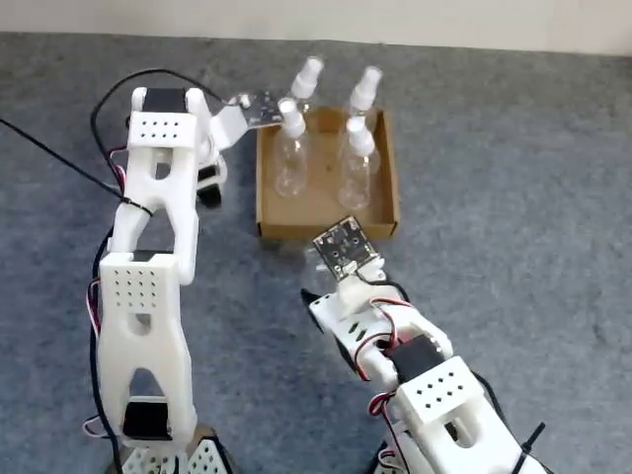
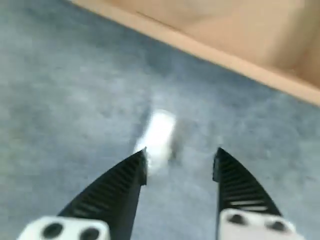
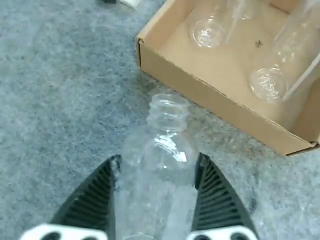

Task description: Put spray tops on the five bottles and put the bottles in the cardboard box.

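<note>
Bottles [image 1: 290, 163], high view: four, clear plastic, each capped in white, standing in the box [image 1: 326, 229], two along its left wall and two along its right.
Box, high view: shallow, square, brown cardboard, open-topped, on the grey carpet [image 1: 513, 148] near its far edge.
Left arm [image 1: 158, 197], high view: white plastic, stretched forward along the carpet's left side, wrist bent over just outside the box's left wall.
Right arm [image 1: 444, 390], high view: white plastic, angled in from the carpet's near right corner, wrist just short of the box's near wall.
Left gripper [image 2: 180, 160], left wrist view: black ribbed fingers, jaws spread wide and pinching nothing, above the carpet beside a box wall.
Spray top [image 2: 159, 132], left wrist view: white, blurred, on the carpet just ahead of one fingertip, near the box wall.
Right gripper [image 3: 159, 159], right wrist view: black ribbed fingers, jaws pressed against both sides of the open bottle [image 3: 169, 112].
Open bottle, right wrist view: clear, round-shouldered, with a bare threaded neck pointing at the box's near wall close to a corner. Whether it rests on the carpet cannot be told.
Box, right wrist view: raw cardboard edges, with two clear bottles visible inside.
</note>
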`<action>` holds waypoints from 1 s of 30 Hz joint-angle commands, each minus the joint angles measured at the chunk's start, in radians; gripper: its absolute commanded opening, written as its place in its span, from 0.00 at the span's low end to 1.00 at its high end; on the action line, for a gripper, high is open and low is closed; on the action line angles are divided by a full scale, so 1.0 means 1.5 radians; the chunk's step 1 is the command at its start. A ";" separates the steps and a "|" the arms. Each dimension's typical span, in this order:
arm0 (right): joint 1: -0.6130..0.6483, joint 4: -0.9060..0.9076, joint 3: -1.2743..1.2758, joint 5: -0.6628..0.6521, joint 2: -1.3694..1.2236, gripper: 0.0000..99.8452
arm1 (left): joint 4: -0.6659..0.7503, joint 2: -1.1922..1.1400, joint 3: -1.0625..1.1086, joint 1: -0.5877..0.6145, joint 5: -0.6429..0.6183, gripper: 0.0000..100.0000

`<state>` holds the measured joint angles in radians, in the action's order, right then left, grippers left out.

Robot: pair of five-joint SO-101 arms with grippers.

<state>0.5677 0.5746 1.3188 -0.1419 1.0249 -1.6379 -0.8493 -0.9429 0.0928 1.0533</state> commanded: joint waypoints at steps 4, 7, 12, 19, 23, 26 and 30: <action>-0.005 0.006 0.001 0.001 0.006 0.00 | 0.072 -0.041 -0.006 0.004 0.010 0.19; -0.004 0.006 0.001 0.001 0.006 0.00 | 0.076 -0.066 -0.006 0.006 0.010 0.19; -0.004 0.006 0.001 0.001 0.006 0.00 | 0.076 -0.080 -0.007 0.017 0.009 0.19; -0.004 0.006 0.001 0.001 0.006 0.00 | 0.071 -0.079 -0.007 0.024 0.005 0.16; -0.004 0.006 0.001 0.001 0.006 0.00 | 0.070 -0.079 -0.007 0.024 0.005 0.10; -0.004 0.006 0.001 0.001 0.006 0.00 | 0.055 -0.079 -0.006 0.031 0.005 0.07; -0.004 0.006 0.001 0.001 0.006 0.00 | 0.021 -0.077 -0.009 0.046 0.005 0.04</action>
<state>0.5677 0.5746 1.3188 -0.1419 1.0249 -1.5520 -0.9828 -0.9413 0.1250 1.0564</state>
